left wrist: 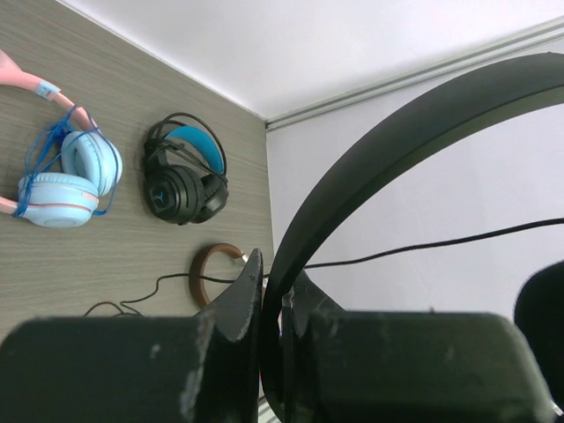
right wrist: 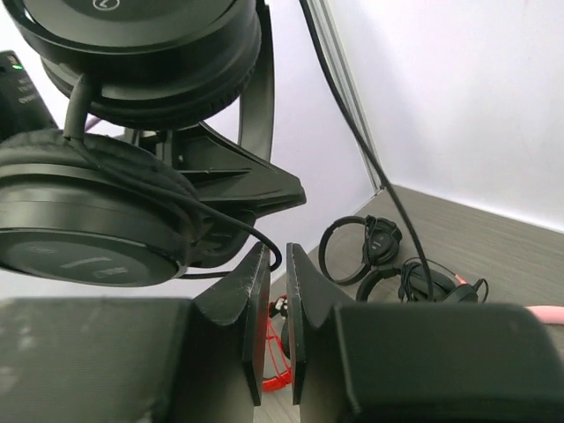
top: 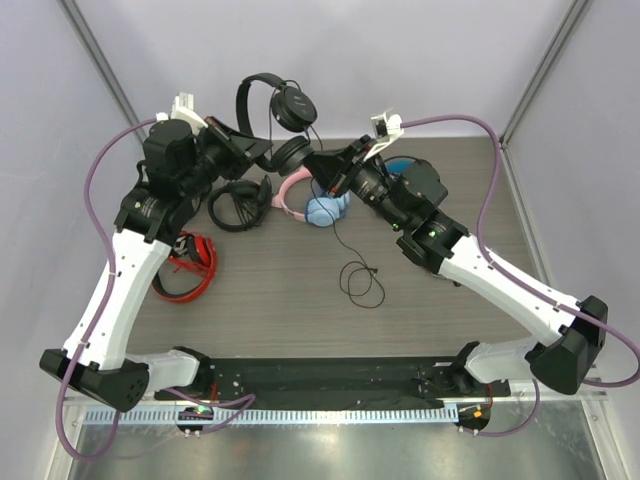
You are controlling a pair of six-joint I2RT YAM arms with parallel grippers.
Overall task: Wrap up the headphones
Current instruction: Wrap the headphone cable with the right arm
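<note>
Left wrist: left gripper (left wrist: 273, 275) clamped on headphones (left wrist: 379, 159) headband, held aloft at rear; right gripper (right wrist: 273, 260) jaws nearly closed at cable (right wrist: 264, 240), grip unclear. Wrap looks barely under way; next, pinch cable firmly, wind it round the headband

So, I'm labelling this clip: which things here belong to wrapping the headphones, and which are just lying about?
In the job: slim black headphones, their cable, left gripper clamping the headband.
Lying about: pink-and-blue headphones, bulky black pair with blue lining, small black pair, red pair.
</note>
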